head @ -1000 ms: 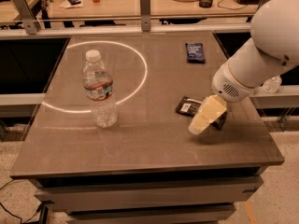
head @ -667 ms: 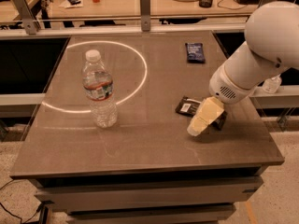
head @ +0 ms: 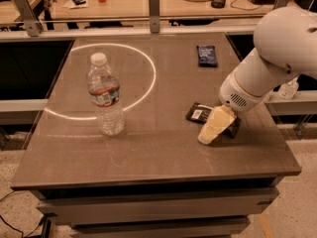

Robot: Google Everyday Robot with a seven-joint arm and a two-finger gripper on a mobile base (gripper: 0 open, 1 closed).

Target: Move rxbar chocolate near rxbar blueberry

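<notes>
The claw (head: 208,134) is found barely shifted since before; its grip cannot be told.
Beneath it, the black, white-patched rxbar chocolate (head: 199,114) is partly covered.

Hidden and cut-off parts, table-top view.
The gripper (head: 210,132) sits low at the right front of the table (head: 148,157) and covers the middle of the black bar (head: 199,113); the bar's left part with the white patch and its right end show, and contact between the two cannot be told. The arm (head: 277,53) is cut off by the right edge. Lettering on the blue bar (head: 206,55) and on the bottle (head: 105,95) label is too small to read.
</notes>
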